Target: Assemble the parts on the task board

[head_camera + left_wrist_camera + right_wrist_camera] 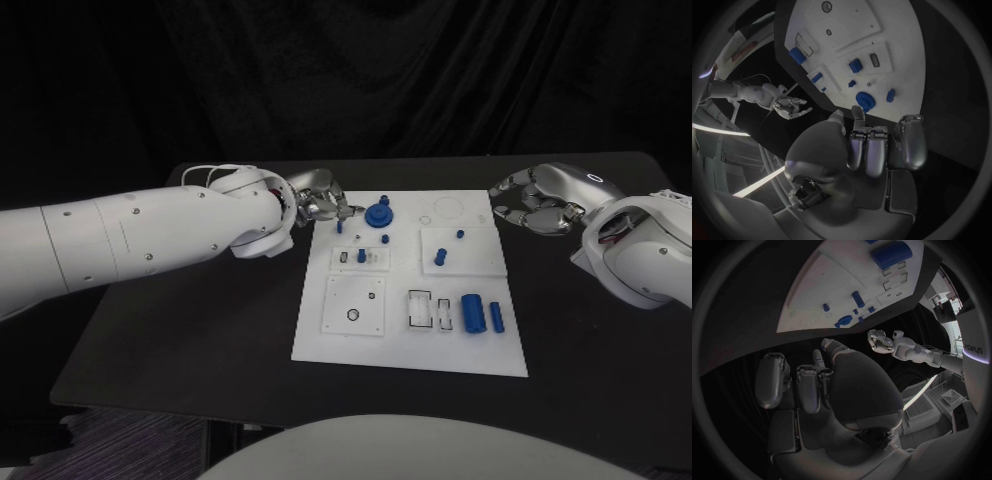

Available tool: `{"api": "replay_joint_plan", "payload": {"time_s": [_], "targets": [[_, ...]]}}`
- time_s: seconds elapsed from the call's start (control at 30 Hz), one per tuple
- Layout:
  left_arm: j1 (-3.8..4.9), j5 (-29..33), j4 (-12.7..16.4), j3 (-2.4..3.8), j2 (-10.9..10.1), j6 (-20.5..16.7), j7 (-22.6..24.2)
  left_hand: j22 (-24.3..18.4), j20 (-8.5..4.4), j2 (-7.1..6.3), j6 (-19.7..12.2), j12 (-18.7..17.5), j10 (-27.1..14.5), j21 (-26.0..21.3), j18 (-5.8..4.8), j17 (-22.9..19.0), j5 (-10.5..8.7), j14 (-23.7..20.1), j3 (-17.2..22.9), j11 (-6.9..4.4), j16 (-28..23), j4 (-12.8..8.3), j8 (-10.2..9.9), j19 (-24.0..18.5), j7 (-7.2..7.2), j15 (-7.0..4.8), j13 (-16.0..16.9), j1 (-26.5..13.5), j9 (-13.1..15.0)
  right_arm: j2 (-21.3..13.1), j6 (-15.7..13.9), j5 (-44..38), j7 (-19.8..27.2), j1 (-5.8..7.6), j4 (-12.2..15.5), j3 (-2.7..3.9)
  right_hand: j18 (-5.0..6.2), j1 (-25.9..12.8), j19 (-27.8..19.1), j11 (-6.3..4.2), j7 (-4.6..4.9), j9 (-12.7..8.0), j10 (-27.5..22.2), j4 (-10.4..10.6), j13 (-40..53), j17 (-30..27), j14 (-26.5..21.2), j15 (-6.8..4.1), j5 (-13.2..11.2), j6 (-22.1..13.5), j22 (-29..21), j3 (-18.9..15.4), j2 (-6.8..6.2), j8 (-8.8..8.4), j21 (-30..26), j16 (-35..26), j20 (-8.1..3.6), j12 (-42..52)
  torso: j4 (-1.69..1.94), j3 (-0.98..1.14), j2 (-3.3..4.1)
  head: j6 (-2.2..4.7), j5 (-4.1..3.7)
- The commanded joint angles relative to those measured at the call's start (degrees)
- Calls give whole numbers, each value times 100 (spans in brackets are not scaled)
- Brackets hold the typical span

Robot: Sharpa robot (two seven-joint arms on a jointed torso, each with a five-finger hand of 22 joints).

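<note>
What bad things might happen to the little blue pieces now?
1. The left hand sits close to the round blue part at the board's far edge. A clumsy reach might knock it over.
2. The two blue cylinders near the front lie loose, so a bump might roll them.
3. Both hands hold nothing, and the small pegs look tiny for the right hand's big fingers, so one might slip.

The task board (346, 345) lies in the middle of the table (173, 340). On it, a round part (379, 215) stands at the far edge, 2 parts (483, 315) near the right corner, closer in. The left hand (325, 203) hangs just left of the board's far corner, the right hand (537, 200) just right.
</note>
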Motion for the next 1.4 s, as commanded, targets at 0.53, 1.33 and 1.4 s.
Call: {"api": "replay_joint_plan", "payload": {"time_s": [0.53,1.33,1.4], "targets": [[393,88,-969,0,456,1647,-532,635,49,21,-132,8,588,-1,14,1508,-584,606,95,47,15,25,-345,70,90,27,1490,149,110,50,41,-9,-101,-12,-49,4,65,-42,-29,26,-10,-14,533,2,1453,1155,493,15,19,44,1006,58,30,-37,-49,-35,2,-28,11,21,22,1,-7],[163,100,-1775,0,963,1893,-526,655,89,-20,-83,8,588,-17,16,1508,-674,606,-63,92,15,32,-473,74,139,68,1490,-212,126,39,57,-9,-81,-13,-31,4,65,-44,-30,25,-8,-19,498,-1,1423,1156,493,14,20,45,1005,68,29,-41,-52,-34,0,-51,-14,-25,50,1,2],[130,100,-1809,0,978,1912,-527,651,90,-20,-82,8,588,-23,18,1508,-677,606,-66,94,15,32,-475,69,139,69,1490,-219,126,35,58,-9,-81,-13,-31,5,65,-44,-30,25,-8,-19,498,-1,1423,1156,493,14,20,45,1005,68,29,-41,-52,-34,0,-51,-8,-17,43,1,-4]]}}
